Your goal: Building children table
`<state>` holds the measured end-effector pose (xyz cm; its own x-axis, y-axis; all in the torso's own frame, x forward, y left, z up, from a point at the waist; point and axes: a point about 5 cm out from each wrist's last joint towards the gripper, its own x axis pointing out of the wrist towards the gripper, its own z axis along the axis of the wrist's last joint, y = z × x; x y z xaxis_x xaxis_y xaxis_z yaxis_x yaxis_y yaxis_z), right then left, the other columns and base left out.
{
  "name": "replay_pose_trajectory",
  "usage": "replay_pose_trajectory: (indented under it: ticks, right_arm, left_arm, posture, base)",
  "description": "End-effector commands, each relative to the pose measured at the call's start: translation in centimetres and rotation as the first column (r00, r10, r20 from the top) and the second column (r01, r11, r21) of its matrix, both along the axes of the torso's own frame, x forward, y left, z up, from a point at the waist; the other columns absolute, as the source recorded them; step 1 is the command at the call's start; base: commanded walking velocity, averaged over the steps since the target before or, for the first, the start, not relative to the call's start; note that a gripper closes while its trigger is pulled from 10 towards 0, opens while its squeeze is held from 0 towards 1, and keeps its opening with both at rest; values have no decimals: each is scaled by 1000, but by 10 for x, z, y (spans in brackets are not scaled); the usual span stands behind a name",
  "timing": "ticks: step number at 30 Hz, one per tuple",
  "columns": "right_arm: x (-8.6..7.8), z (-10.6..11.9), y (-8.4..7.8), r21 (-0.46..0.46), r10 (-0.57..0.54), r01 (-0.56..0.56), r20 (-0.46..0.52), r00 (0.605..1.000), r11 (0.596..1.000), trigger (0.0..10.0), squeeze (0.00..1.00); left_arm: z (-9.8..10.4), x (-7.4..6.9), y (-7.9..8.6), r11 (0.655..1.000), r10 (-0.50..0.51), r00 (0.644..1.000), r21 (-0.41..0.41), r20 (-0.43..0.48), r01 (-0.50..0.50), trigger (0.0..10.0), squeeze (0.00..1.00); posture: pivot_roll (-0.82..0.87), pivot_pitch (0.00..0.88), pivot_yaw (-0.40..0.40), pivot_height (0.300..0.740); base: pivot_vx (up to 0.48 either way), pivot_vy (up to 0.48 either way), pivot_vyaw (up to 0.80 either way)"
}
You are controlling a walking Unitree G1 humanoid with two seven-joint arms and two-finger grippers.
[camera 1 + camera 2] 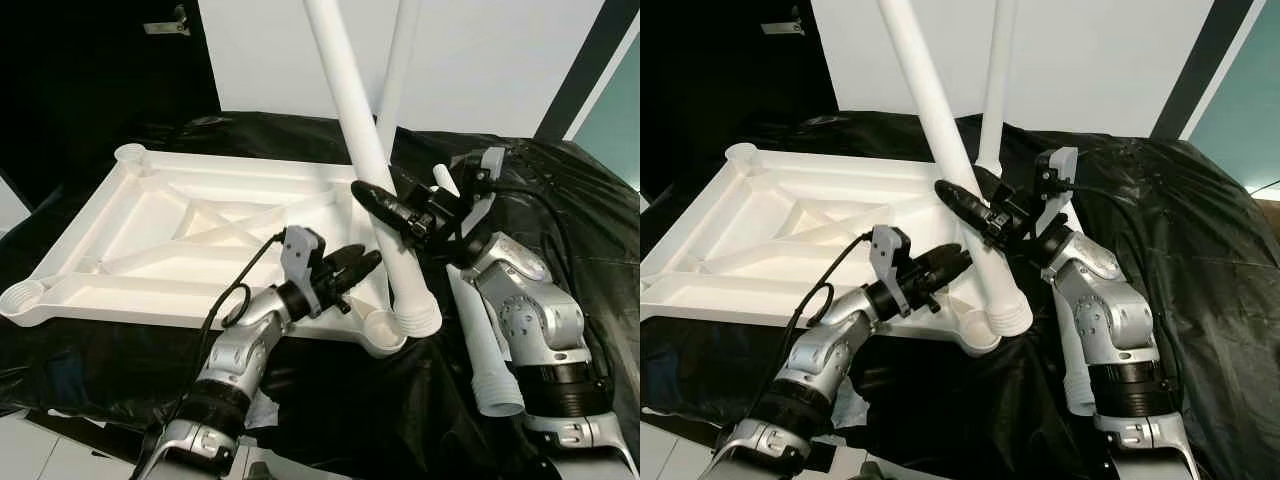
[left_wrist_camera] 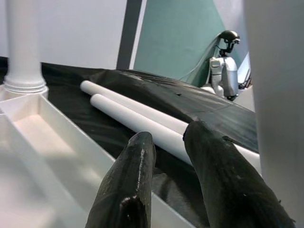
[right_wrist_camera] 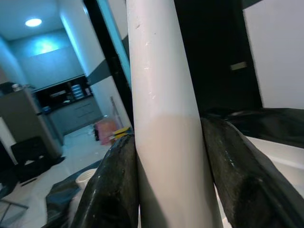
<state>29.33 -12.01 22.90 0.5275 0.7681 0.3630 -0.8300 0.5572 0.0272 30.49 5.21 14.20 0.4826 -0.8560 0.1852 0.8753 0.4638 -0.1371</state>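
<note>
Holding a white leg (image 1: 365,160) in my right pincer (image 1: 385,210), its two black fingers clamped on either side of the tube, I have its ribbed foot beside the near corner socket (image 1: 383,328) of the upturned tabletop (image 1: 150,230), not yet seated. The leg leans, its top tilted away to my left.

My left pincer (image 1: 360,265) hovers over the tabletop's near rim, just beside that socket, fingers a little apart and holding nothing.

To do this step well, I judge I should stand the leg upright, centre its foot over the socket, then press straight down. My left pincer could steady the rim.

Another leg (image 1: 398,60) already stands in the far right corner, close behind mine, so tilting that way risks a knock. Two spare legs (image 2: 137,118) lie on the black sheet (image 1: 570,200) to my right, near my right arm. The socket sits at the tabletop's very corner, with only sheet beyond; there is more open room to my left.
</note>
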Motion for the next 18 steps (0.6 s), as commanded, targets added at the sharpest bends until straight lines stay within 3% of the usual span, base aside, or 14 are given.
replay_pose_trajectory:
  ticks: [1,3,8,10,13,18]
  right_arm:
    - [-8,2,0,-18,64,-64,22,998,998,0,0]
    - [-9,1,0,-23,75,-74,21,997,997,0,0]
    - [-20,-3,-1,-32,122,-121,6,993,992,0,0]
    - [-25,-9,-3,-44,126,-127,-17,992,991,0,0]
    - [-26,-10,-3,-45,126,-127,-21,992,991,0,0]
    - [-32,-16,-9,-54,114,-116,-44,993,992,0,0]
  left_arm:
    - [5,-13,-8,958,-282,959,-52,28,283,10000,0]
    - [8,-13,-8,951,-298,954,-77,27,299,10000,0]
    - [15,3,2,974,-194,981,-116,15,194,10000,0]
    - [25,8,14,969,-172,984,-171,32,175,10000,0]
    - [27,9,16,968,-171,985,-178,37,175,10000,0]
    - [30,12,35,971,-169,984,-160,53,176,10000,0]
  posture:
    - [-29,0,3,740]
    - [-29,0,4,740]
    - [-31,0,5,740]
    - [-30,0,-1,740]
    - [-30,0,-1,740]
    - [-30,0,-4,740]
  base:
    - [0,0,0]
    - [0,0,0]
    - [0,0,0]
    - [0,0,0]
    - [0,0,0]
    - [0,0,0]
